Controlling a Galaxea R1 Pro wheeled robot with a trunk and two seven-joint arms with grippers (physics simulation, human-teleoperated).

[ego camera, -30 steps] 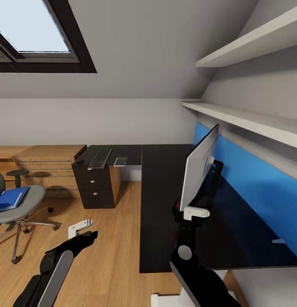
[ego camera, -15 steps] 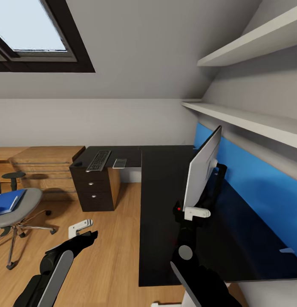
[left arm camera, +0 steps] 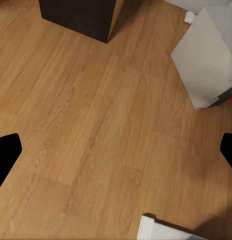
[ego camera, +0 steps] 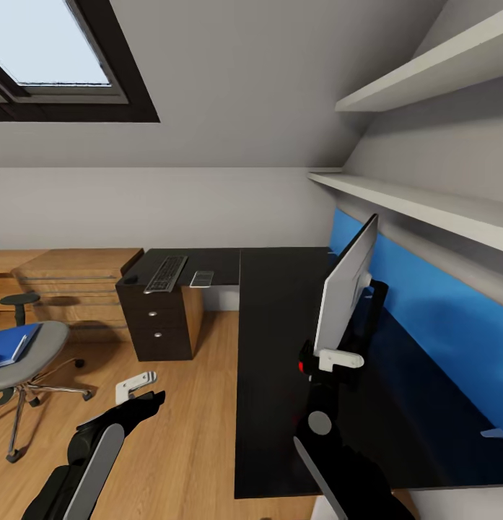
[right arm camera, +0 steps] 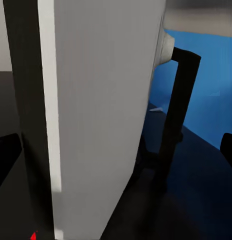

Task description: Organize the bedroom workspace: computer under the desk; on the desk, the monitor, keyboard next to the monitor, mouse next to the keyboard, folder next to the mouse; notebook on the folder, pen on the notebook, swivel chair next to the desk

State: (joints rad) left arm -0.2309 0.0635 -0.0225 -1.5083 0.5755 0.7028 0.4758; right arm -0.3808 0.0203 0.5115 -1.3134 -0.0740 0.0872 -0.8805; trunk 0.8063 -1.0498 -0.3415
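Note:
The monitor [ego camera: 343,285] stands edge-on on the black desk [ego camera: 273,339], with its pale back toward me and its neck [right arm camera: 171,115] by the blue wall panel. My right gripper [ego camera: 336,359] is at its lower corner, fingers spread wide with the screen's edge [right arm camera: 96,110] between them. On the desk's far wing lie the keyboard [ego camera: 167,273], the thin grey notebook [ego camera: 203,277] and the small black mouse [ego camera: 128,277]. The swivel chair [ego camera: 24,347] at far left carries the blue folder [ego camera: 9,345]. My left gripper [ego camera: 139,386] hangs open over the floor. The grey computer [left arm camera: 203,60] sits on the floor.
Black drawers [ego camera: 159,325] hold up the desk's far wing. A low wooden shelf unit [ego camera: 71,278] lines the back wall, and white shelves [ego camera: 417,206] hang above the desk. Wood floor [ego camera: 186,426] lies open between chair and desk. The white piece near my left gripper is part of my own arm.
The view has moved slightly forward, so the chair and drawers slid left in the picture. The monitor and my right gripper have shifted together a little further along the desk. The left arm holds still.

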